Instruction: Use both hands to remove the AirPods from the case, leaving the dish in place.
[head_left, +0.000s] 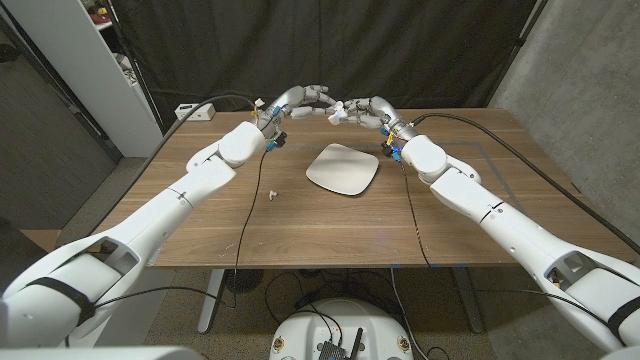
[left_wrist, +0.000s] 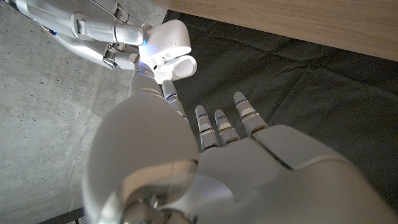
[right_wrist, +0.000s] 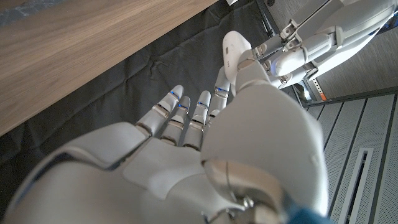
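The white AirPods case (left_wrist: 169, 48) is held in the air above the table's (head_left: 300, 230) far edge, pinched between the left robot hand (head_left: 300, 103) and the right robot hand (head_left: 365, 110), whose fingertips meet on it. The extraction step seems underway; next, one hand must steady the case while the other draws out an earbud. The white dish (head_left: 342, 169) sits below, untouched. One small white piece (head_left: 272, 193), possibly an earbud, lies left of it.
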